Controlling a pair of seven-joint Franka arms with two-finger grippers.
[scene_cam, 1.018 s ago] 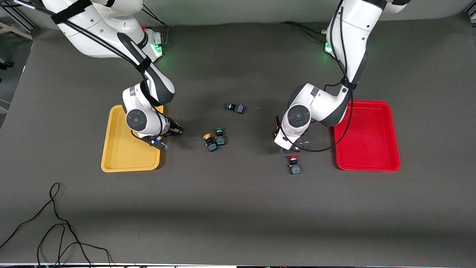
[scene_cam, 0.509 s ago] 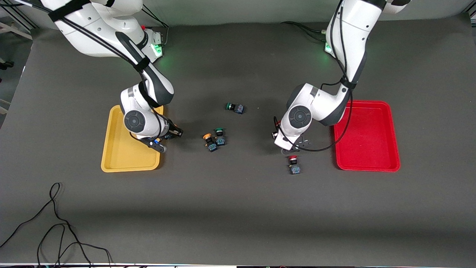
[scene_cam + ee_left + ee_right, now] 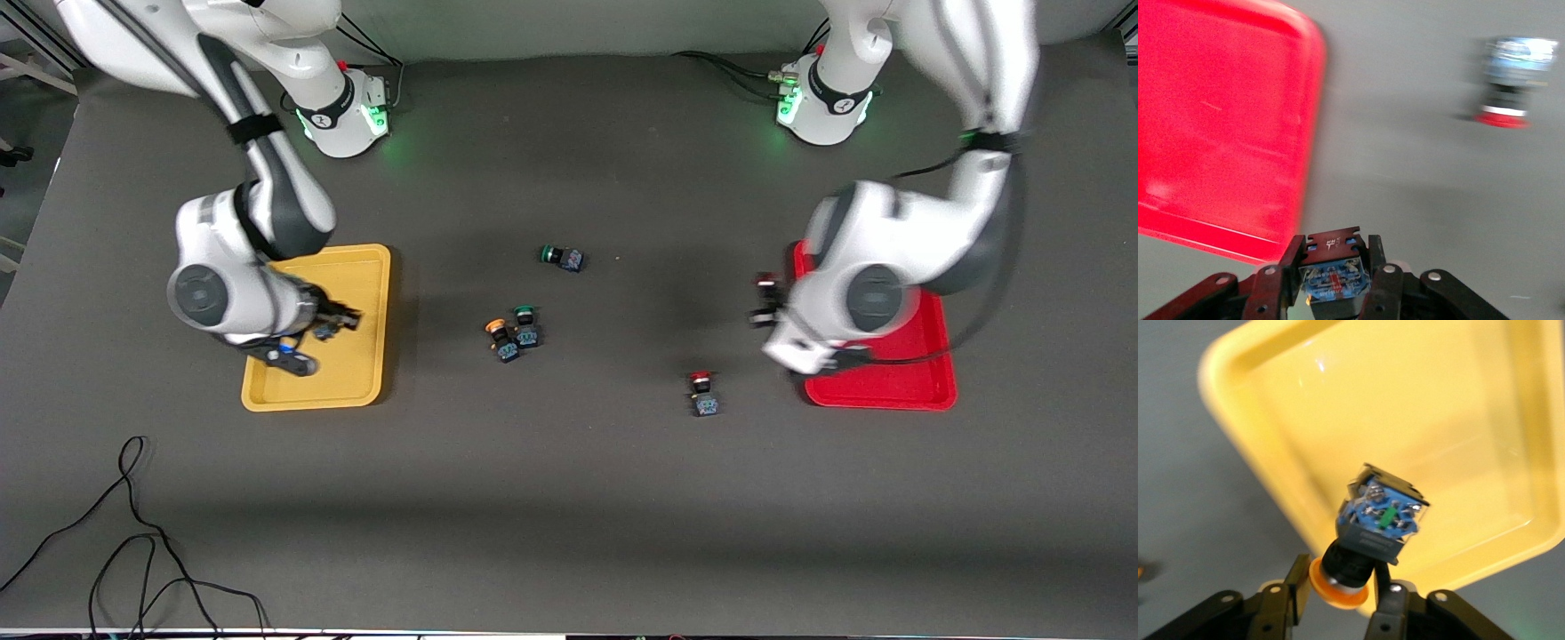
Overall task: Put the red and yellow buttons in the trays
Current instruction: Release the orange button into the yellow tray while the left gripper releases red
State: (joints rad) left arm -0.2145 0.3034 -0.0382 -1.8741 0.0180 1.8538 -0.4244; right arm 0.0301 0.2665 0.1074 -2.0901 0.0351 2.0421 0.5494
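My right gripper (image 3: 331,324) hangs over the yellow tray (image 3: 364,267), shut on a yellow-capped button (image 3: 1373,527) with its blue body pointing down at the tray (image 3: 1451,413). My left gripper (image 3: 766,300) hangs beside the red tray (image 3: 925,373), at its rim toward the table's middle, shut on a button with a red cap (image 3: 1333,273). That tray also shows in the left wrist view (image 3: 1218,120). On the table lie a second red button (image 3: 703,393), blurred in the left wrist view (image 3: 1510,80), and a second yellow button (image 3: 500,338).
A green-capped switch (image 3: 525,324) touches the loose yellow button. Another green-capped switch (image 3: 562,258) lies farther from the front camera. A black cable (image 3: 133,533) curls near the front edge at the right arm's end.
Both arms swung outward from the table's middle, each holding its button. The right gripper went from the yellow tray's edge to over it; the left gripper moved to the red tray's rim.
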